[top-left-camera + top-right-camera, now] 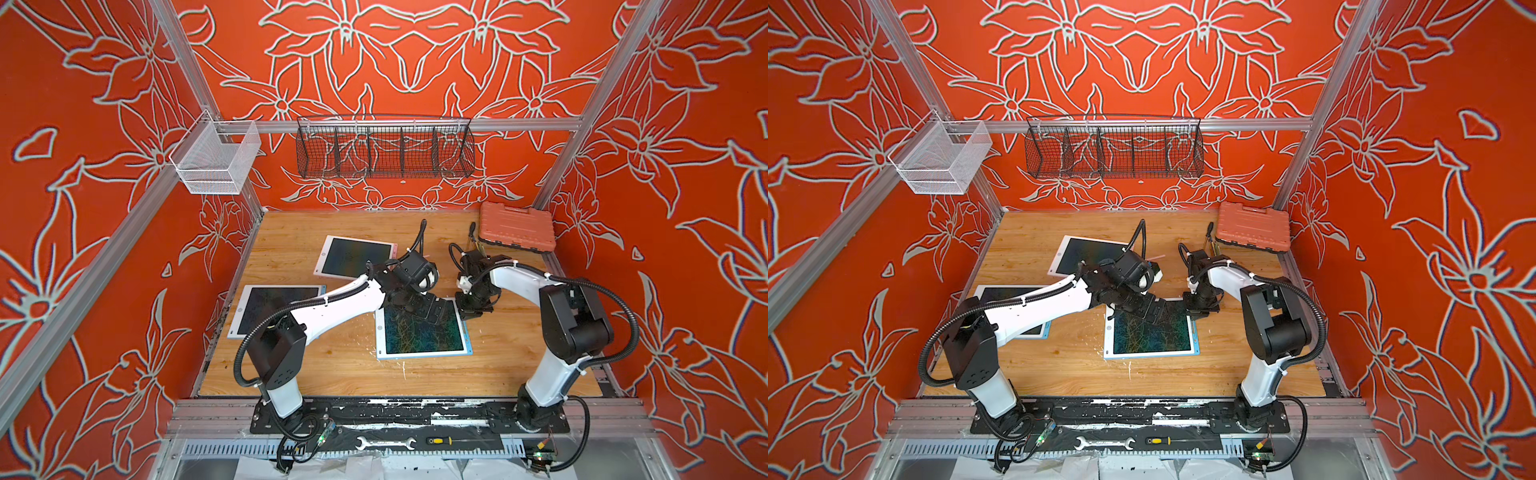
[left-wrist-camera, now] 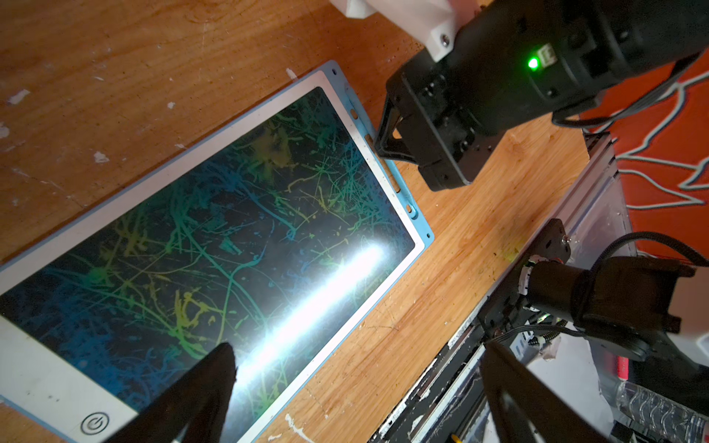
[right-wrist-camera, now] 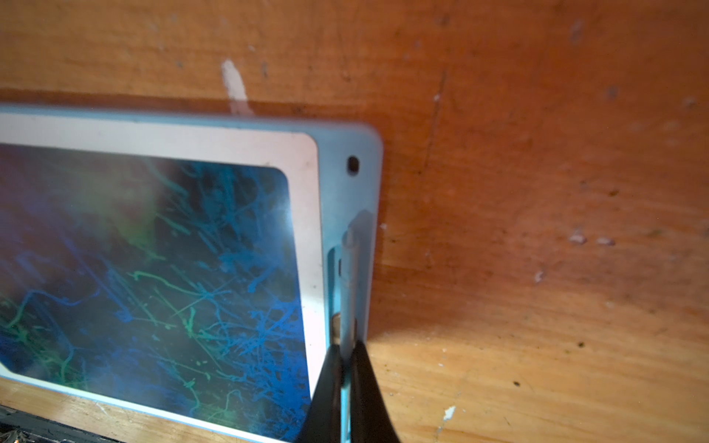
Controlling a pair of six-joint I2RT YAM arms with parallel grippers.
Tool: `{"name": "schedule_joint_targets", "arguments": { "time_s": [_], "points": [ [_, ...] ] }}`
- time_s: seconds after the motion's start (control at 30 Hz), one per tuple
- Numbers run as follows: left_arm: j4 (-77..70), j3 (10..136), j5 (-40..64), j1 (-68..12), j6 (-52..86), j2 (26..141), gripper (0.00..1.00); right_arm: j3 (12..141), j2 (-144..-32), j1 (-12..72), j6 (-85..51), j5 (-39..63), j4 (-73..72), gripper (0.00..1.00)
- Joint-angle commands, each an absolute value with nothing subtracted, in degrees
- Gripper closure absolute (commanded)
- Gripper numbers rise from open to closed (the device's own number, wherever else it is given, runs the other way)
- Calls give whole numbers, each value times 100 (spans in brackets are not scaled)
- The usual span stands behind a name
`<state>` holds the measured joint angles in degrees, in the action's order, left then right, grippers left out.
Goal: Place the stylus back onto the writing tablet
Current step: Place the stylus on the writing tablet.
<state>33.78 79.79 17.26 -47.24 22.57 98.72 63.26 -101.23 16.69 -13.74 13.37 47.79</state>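
Evidently mid-insert: the right fingers [image 3: 366,387] were clenched on the pale-blue stylus [image 3: 350,268], pinching its rear end so the shaft lined up lengthwise w/ the side groove [image 2: 404,199]. That groove ran along the 3 o'clock edge of the writing tablet [image 1: 419,336], and the stylus lay over it near the 1 o'clock corner; seated or not, couldn't tell. The left fingers [image 2: 199,391] were spread, holding nothing, well above the screen's 12 o'clock part, not pinning the tablet vs. sliding on the worktop [image 1: 316,365].
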Motion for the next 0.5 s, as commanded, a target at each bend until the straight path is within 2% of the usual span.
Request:
{"name": "schedule_joint_targets", "arguments": {
  "time_s": [0.0, 0.47],
  "points": [
    [3376, 7980, 1803, -4689, 2241, 9703, 3, 6442, -10256, 1723, -1317, 1204, 4937, 100],
    [3349, 7973, 1811, -4676, 2239, 9705, 3, 6468, -10299, 1757, -1315, 1116, 4997, 98]
  ]
}}
